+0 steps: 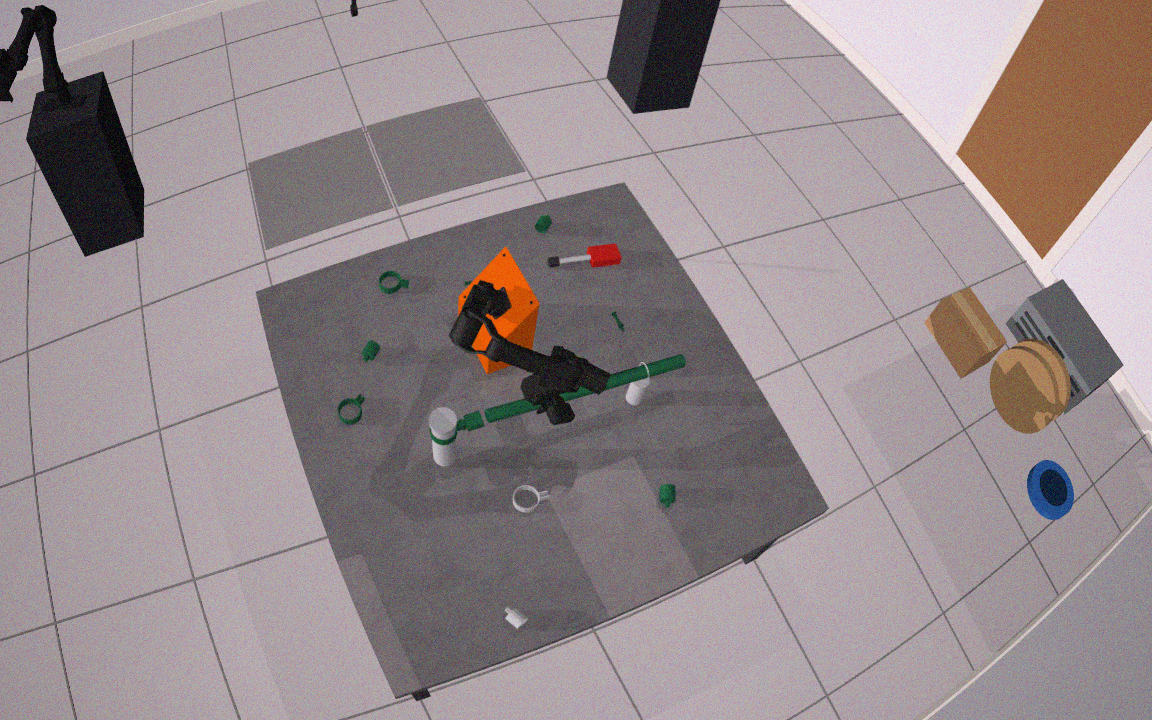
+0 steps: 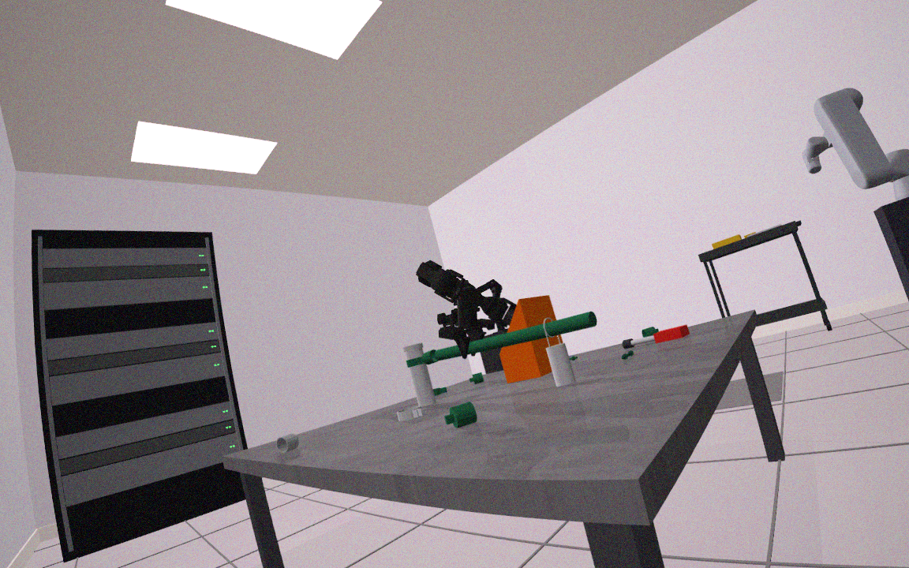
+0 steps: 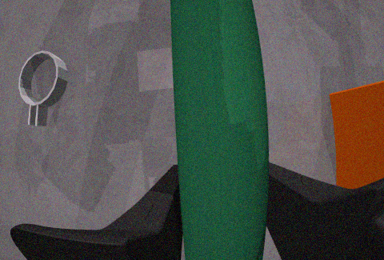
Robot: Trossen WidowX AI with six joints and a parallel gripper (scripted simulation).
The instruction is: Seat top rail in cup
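Fence top rail, qty 1: green, round, straight, smooth, w/ lighter and darker patches of shade on its surface. Loc.: held above the tabletop, passing thru the loop cap, its cut end pointing at the rail-end cup. Top view shows a small gap betw. rail and cup; not seated. Tool, qty 1: closed on the rail, one finger ea. side. Big post, qty 1: white, upright; green brace band, qty 1, sits around it up near the post cap. Small white post, qty 1, stands under the loop. Loose on tabletop: green cups, qty 3; green bands, qty 2; white band, qty 1; sm. white fitting, qty 1; sm. green bolt-like pc., qty 1; red-handled driver, qty 1. Orange block, qty 1, near the arm. Addl. green pc. beside block, mostly hidden, type n/d.
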